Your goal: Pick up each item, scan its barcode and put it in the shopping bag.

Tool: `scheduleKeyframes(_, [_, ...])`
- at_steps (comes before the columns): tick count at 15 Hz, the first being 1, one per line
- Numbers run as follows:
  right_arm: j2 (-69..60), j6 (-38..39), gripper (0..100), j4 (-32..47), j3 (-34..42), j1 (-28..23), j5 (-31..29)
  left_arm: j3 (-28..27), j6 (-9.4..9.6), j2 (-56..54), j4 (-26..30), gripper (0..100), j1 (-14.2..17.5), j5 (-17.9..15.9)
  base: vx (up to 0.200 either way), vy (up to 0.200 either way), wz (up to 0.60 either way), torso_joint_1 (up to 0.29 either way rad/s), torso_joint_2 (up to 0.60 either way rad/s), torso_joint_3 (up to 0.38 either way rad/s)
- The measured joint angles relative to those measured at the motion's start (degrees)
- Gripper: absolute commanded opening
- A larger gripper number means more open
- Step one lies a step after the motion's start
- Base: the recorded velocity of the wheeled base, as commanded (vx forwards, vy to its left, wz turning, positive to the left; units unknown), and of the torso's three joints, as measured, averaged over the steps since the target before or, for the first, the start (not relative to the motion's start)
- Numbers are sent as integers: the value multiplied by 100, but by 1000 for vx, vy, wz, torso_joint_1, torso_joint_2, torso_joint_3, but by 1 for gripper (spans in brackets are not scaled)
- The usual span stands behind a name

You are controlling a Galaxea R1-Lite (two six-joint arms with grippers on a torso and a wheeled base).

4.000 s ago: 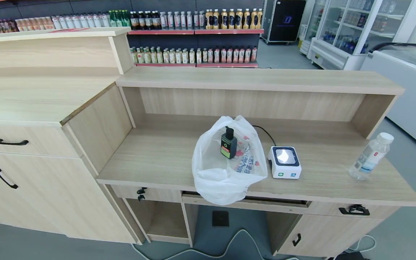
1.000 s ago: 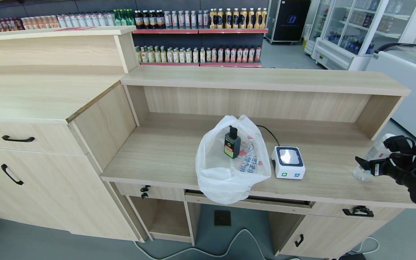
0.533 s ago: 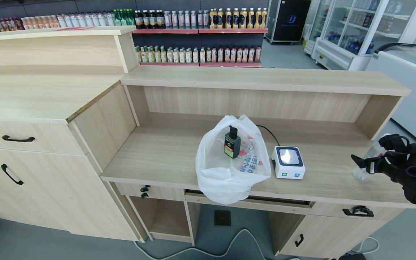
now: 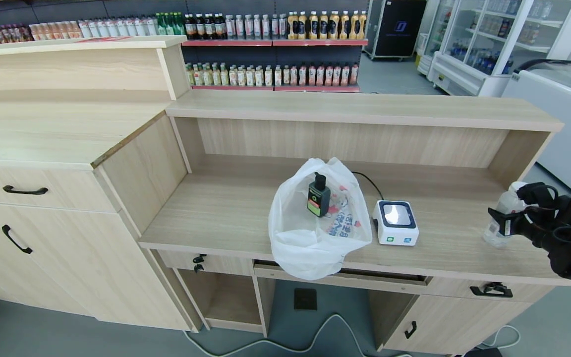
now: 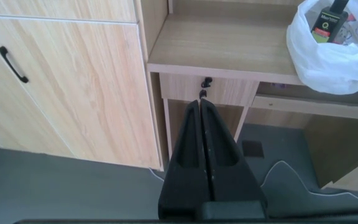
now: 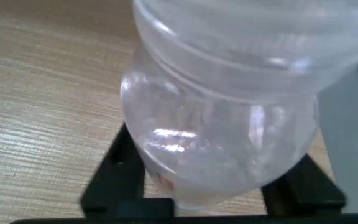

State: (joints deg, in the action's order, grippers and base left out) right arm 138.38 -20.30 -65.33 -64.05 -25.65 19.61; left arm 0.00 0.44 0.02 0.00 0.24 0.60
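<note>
A clear water bottle (image 4: 500, 218) with a white cap stands near the right end of the wooden counter (image 4: 226, 213). My right gripper (image 4: 516, 208) has one finger on each side of it and is closing on its body. Seen up close, the water bottle (image 6: 219, 124) sits between my right gripper's two black fingers (image 6: 114, 183). The white shopping bag (image 4: 310, 238) sits at the counter's middle with a black pump bottle (image 4: 318, 197) standing in it. The white barcode scanner (image 4: 395, 223) is just right of the bag. My left gripper (image 5: 201, 107) hangs shut above counter height, left of the shopping bag (image 5: 337, 53).
A raised shelf (image 4: 365, 109) runs behind the counter and a taller cabinet (image 4: 42, 129) stands to the left. The scanner's black cable (image 4: 367, 182) trails behind the bag. Drink shelves and fridges line the room beyond. Bare counter lies between scanner and water bottle.
The camera shifted slightly four seconds ago and my right arm came in from the right. Over the last second its fingers settled around the water bottle, which now stands more upright.
</note>
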Motion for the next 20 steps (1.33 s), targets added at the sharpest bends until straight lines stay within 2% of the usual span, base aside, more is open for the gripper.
scheduleKeyframes(9, [33, 33, 0, -151, 16, -41, -24, 0, -1, 0, 0, 0, 0, 0, 0, 0, 0, 0, 0, 0])
scheduleKeyframes(12, [-268, 432, 0, 85, 149, -32, 15, 0, -1, 0, 0, 0, -2, 0, 0, 0, 0, 0, 0, 0])
scheduleKeyframes(14, [-718, 875, 0, 835, 251, -1, 162, 0, 0, 0, 0, 0, -2, -2, 0, 0, 0, 0, 0, 0])
scheduleKeyframes(17, [-2264, 1751, 0, 2704, 317, 85, 716, 0, 0, 0, 0, 0, 2, -2, 0, 0, 0, 0, 0, 0])
scheduleKeyframes(20, [-4276, 2497, 0, 4453, 466, 581, 1487, 0, -1, 0, 0, 0, 0, -2, 0, 0, 0, 0, 0, 0])
